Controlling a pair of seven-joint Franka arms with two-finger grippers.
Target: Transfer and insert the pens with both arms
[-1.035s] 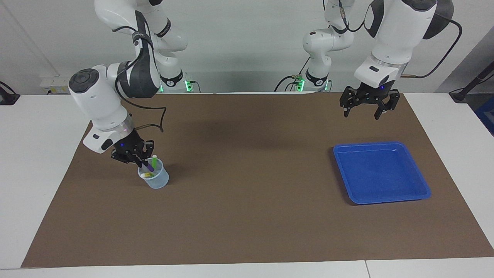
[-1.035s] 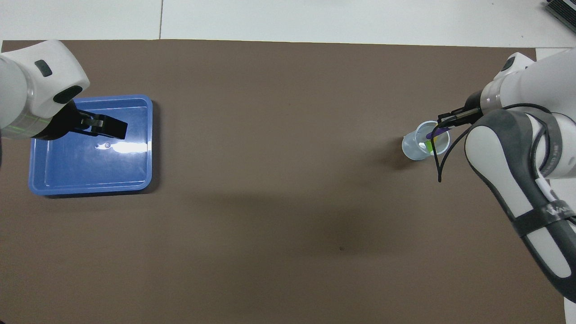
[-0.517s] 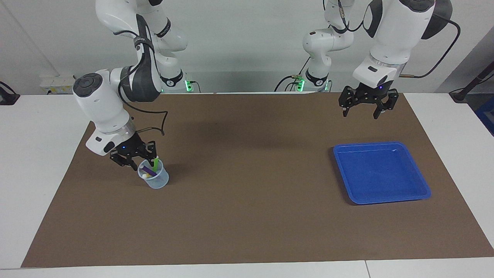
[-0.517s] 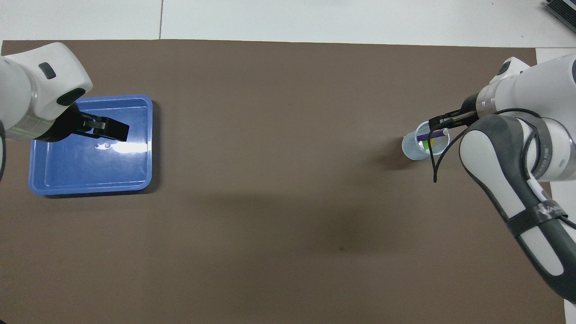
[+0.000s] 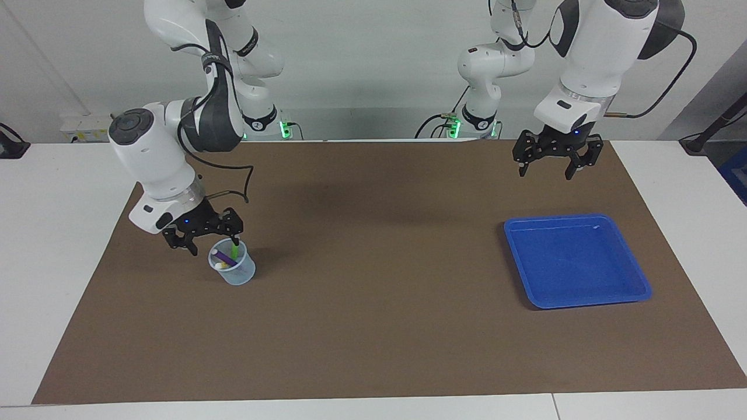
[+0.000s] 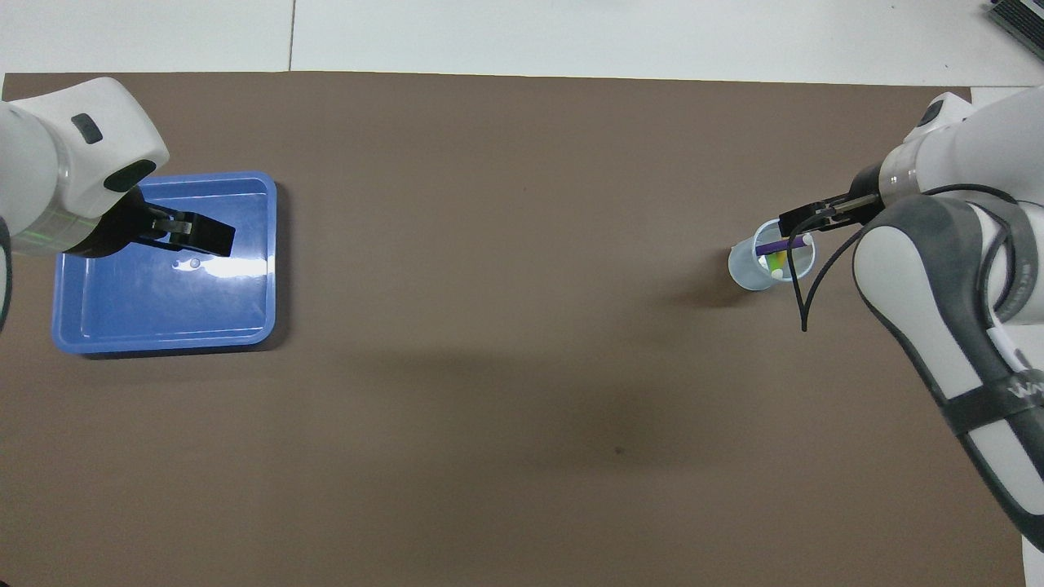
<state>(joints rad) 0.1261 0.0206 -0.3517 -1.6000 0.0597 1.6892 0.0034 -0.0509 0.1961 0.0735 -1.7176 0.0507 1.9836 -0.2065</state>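
Change since a second ago: my right gripper point(image 5: 203, 237) has let the purple pen point(image 5: 222, 256) go and lifted, fingers spread above the cup point(image 5: 232, 269). Green and yellow point(image 5: 222, 266) pens stand in the cup; the purple one lies slanted across its mouth. My left gripper point(image 5: 552, 161) waits open over the mat point(image 5: 373, 303), near the blue tray point(image 5: 578, 260).

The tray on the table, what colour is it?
Blue. The tray shows best in the facing view.
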